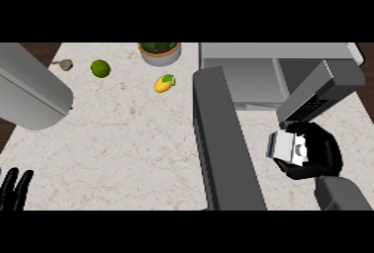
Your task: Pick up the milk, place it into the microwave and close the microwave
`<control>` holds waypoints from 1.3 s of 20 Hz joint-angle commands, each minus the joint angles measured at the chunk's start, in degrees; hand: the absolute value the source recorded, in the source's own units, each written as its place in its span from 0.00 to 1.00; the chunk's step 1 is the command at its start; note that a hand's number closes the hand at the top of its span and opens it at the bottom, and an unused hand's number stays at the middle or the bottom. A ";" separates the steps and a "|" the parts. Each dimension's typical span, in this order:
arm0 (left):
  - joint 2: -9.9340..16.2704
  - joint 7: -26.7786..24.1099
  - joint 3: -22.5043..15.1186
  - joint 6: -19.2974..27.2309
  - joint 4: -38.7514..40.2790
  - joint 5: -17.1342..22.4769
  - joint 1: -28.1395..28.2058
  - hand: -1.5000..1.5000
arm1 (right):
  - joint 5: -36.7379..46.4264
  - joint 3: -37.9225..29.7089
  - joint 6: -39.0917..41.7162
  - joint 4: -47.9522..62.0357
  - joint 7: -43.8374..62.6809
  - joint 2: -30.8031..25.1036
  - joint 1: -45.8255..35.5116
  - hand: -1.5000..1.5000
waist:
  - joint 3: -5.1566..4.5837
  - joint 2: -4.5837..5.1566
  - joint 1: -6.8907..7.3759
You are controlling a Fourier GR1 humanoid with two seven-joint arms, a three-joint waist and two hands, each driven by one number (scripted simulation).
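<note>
Milk carton (pixel 286 147) sat in the curled right hand (pixel 318 155), held just in front of the open microwave (pixel 248 74), beside its swung-out door (pixel 223 143). Left hand (pixel 15 190) rested at the lower left edge, fingers straight and up. On the pale marbled counter (pixel 124 143) lay a lime (pixel 100 68), a mango (pixel 164 83) and a potted plant (pixel 159 52). Fingers hid much of the carton.

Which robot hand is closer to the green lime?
The left hand. It rests at the lower left edge, fingers up, below the green lime on the same side of the counter. The right hand is far to the right, curled round the milk beyond the open microwave door.
</note>
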 commanded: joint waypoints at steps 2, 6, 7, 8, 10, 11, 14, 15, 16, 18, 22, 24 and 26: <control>-0.20 0.36 2.27 -0.81 -1.18 2.00 1.05 0.00 | 2.00 1.86 -3.42 -10.31 6.93 1.02 0.70 1.00 | -0.04 -0.11 -0.30; -0.74 -2.83 -0.54 -1.44 -1.41 0.20 6.00 0.00 | 5.36 1.92 -8.86 -10.05 13.66 0.36 -6.09 1.00 | -0.06 -0.17 0.47; -0.28 -1.29 2.36 -2.49 1.30 1.01 1.95 0.00 | 6.64 2.04 -11.08 -8.61 11.65 3.52 -6.18 1.00 | -0.03 -0.01 0.11; -0.75 -2.95 -0.12 -3.37 0.71 1.00 4.81 0.00 | 6.61 2.57 -11.85 -11.15 15.72 3.32 -7.08 1.00 | -0.04 -0.09 0.17; 1.05 -2.28 5.63 -2.66 4.74 2.30 -2.19 0.00 | 8.24 1.55 -12.35 -4.59 13.90 4.42 -10.73 1.00 | -0.02 0.10 0.16; 0.70 -0.86 4.73 -3.37 1.06 2.89 1.12 0.00 | 10.13 1.15 -12.77 0.05 10.44 4.50 -11.83 1.00 | 0.01 0.13 0.44; 1.65 -1.22 7.06 -5.24 2.72 6.07 1.17 0.00 | 11.05 0.52 -16.27 5.97 13.80 7.35 -19.75 1.00 | 0.01 0.23 0.86; 0.03 0.54 4.68 -3.06 -0.32 2.77 0.94 0.00 | 10.90 0.12 -14.26 7.13 15.39 5.95 -21.17 1.00 | 0.02 0.20 0.64; -0.70 -1.42 1.98 -2.36 1.18 0.15 1.74 0.00 | 10.70 -0.26 -15.29 5.40 17.94 6.05 -22.39 1.00 | 0.00 0.13 0.49; 0.76 0.29 5.93 -3.23 2.66 3.63 -1.03 0.00 | 11.66 -1.59 -14.56 16.64 13.22 7.05 -28.24 1.00 | 0.04 0.47 1.21; 0.24 -0.39 5.79 -5.06 1.36 3.74 0.82 0.00 | 12.67 -3.38 -14.58 25.30 11.32 7.18 -34.68 1.00 | 0.05 0.52 1.45; 1.49 0.47 6.47 -4.11 4.85 3.47 -4.01 0.00 | 13.20 -4.40 -15.68 30.71 8.70 7.69 -38.00 1.00 | 0.08 0.95 2.00; 1.37 1.56 6.17 -2.80 4.77 2.48 -5.98 0.00 | 13.69 -4.89 -14.07 33.46 9.00 5.35 -40.83 1.00 | 0.08 1.08 2.05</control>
